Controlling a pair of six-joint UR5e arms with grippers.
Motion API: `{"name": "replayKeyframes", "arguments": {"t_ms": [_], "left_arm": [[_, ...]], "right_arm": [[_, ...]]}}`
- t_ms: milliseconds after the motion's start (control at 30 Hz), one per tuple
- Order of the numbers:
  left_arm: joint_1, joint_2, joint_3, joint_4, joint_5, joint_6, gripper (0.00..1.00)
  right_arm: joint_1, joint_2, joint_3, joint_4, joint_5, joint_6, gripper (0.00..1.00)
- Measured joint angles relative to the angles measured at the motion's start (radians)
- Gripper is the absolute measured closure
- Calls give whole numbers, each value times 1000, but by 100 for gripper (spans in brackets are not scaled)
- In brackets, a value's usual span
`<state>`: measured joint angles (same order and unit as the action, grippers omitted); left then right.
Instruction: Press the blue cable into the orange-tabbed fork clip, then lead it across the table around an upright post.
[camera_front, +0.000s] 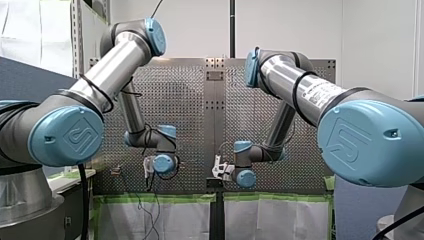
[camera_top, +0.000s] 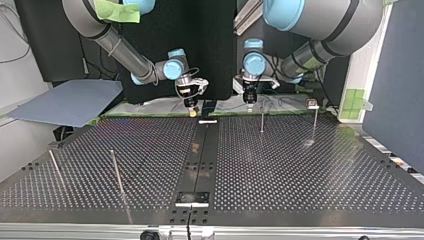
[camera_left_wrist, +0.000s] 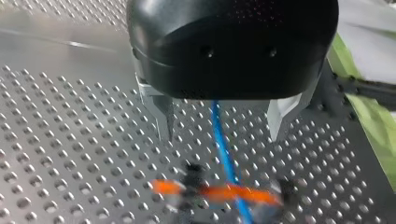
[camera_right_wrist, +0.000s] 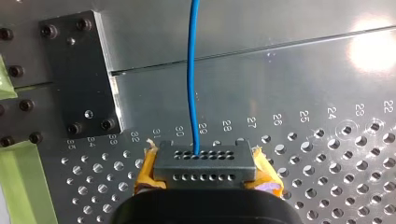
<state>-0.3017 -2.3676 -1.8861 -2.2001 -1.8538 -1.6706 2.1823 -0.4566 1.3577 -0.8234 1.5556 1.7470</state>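
Observation:
The blue cable (camera_left_wrist: 223, 149) runs between the two metal fingers (camera_left_wrist: 164, 119) of my left gripper (camera_left_wrist: 222, 137), which is open and does not touch it. Just ahead, the cable crosses the orange-tabbed fork clip (camera_left_wrist: 219, 192) on the perforated table. In the right wrist view my right gripper (camera_right_wrist: 205, 176) has its yellow pads (camera_right_wrist: 145, 173) shut on a grey connector block (camera_right_wrist: 205, 161), and the blue cable (camera_right_wrist: 193, 70) leads straight out of that block. In the top view my left gripper (camera_top: 249, 101) and right gripper (camera_top: 192, 109) hang at the table's far edge.
Two thin upright posts (camera_top: 262, 120) (camera_top: 315, 122) stand near my left gripper in the top view. Two more posts (camera_top: 116, 172) (camera_top: 55, 167) lean at the near left. A dark plate (camera_right_wrist: 79, 79) is bolted beside the cable. Green tape edges the far side.

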Motion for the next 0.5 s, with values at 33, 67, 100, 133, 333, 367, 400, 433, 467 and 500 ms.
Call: {"name": "replayKeyframes", "arguments": {"t_ms": [33, 67, 100, 133, 333, 367, 400, 433, 467, 500], "left_arm": [[-1, -9, 6, 2, -7, 0, 0], [-3, -17, 11, 4, -12, 0, 0], [-4, -25, 18, 7, -18, 0, 0], [-5, -29, 22, 10, -21, 0, 0], [-8, -38, 40, 15, -33, 0, 0], [-8, -38, 41, 15, -35, 0, 0], [-9, -38, 41, 15, -38, 0, 0], [-9, -38, 41, 16, -39, 0, 0], [-10, -38, 42, 16, -40, 0, 0], [-10, -38, 42, 16, -41, 1, 0]], "right_arm": [[0, 0, 0, 0, 0, 0, 100], [0, 0, 0, 1, 0, 0, 100], [-1, 0, 0, 1, 0, -1, 100], [-1, 0, 0, 2, 0, -1, 100], [-6, 0, 0, 2, 0, -2, 100], [-6, 0, 0, 2, 0, -2, 100], [-6, 0, -1, 3, 0, -2, 100], [-7, 0, 0, 3, 0, -2, 100], [-7, 0, 0, 2, 0, -3, 100], [-7, 0, 0, 3, 0, -2, 100]]}}
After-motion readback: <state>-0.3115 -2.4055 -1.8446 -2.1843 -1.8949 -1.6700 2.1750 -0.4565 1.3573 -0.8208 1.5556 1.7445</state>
